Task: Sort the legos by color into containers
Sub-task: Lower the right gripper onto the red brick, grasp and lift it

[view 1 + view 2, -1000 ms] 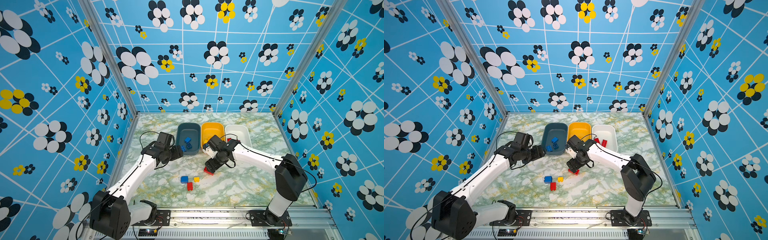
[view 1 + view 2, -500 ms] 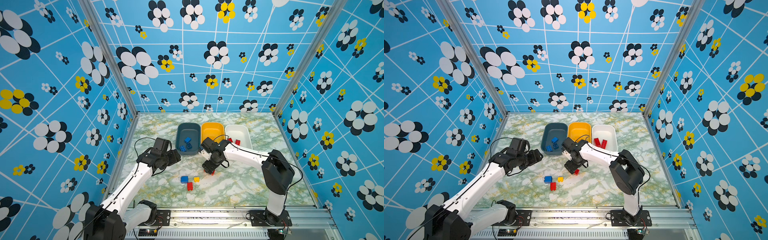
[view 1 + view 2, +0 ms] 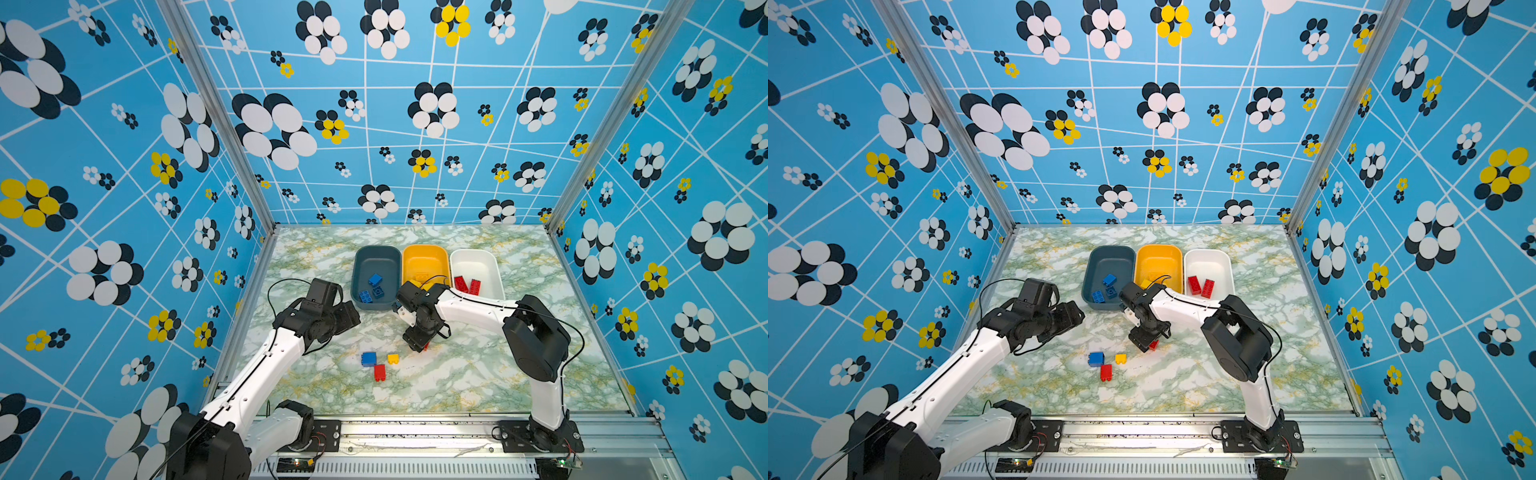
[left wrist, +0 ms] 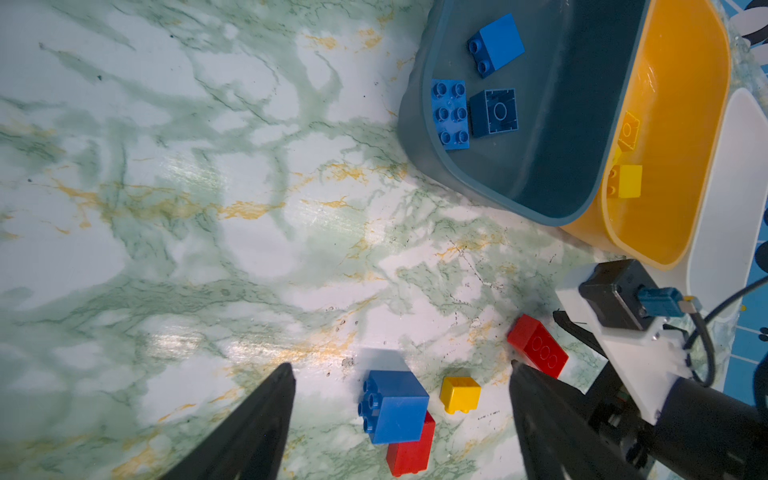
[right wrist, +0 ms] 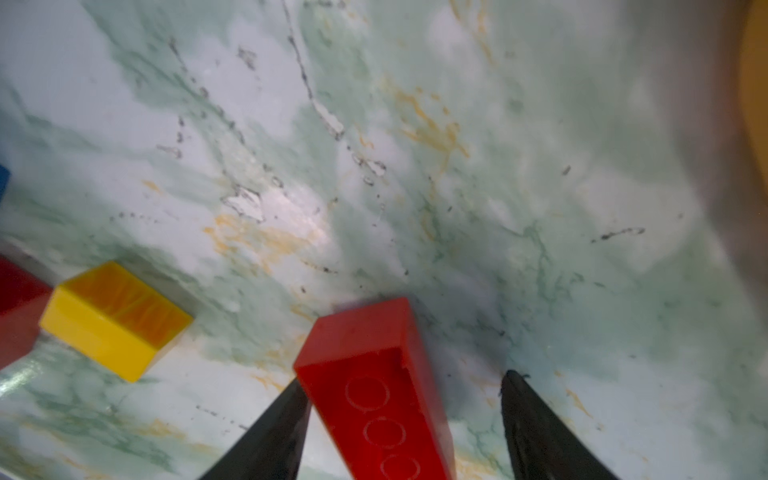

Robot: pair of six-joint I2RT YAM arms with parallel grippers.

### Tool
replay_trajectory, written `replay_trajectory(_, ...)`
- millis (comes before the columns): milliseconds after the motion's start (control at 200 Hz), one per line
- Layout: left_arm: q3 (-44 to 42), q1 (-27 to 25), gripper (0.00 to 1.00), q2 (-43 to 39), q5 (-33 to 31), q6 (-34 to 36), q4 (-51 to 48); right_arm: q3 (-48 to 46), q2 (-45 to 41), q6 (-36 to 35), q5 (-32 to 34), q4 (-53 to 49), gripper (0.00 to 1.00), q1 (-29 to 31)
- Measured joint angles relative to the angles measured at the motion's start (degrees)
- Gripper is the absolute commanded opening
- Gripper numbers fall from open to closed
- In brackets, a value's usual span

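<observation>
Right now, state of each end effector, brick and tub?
left end effector: open, empty.
right end effector: open, straddling long red brick.
long red brick: on table, not clamped.
teal tub: three blue bricks inside.
yellow tub: yellow bricks inside.
white tub: two red bricks inside.
loose blue brick: on table.
loose yellow brick: on table.
short red brick: on table.
</observation>
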Motion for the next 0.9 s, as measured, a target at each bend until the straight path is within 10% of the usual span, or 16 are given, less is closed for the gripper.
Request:
replay_trajectory(500, 0.0, 0.0, 0.82, -0.11, -0.46, 0.02, -0.85, 1.38, 0.72, 0.13, 1.07, -0.72, 0.31, 0.87)
replay_trajectory(899, -0.02, 0.0, 0.82, -0.5, -0.46, 0.02, -0.85, 0.98, -6.21, 1.81, 2.8, -2.51, 0.25, 0.9)
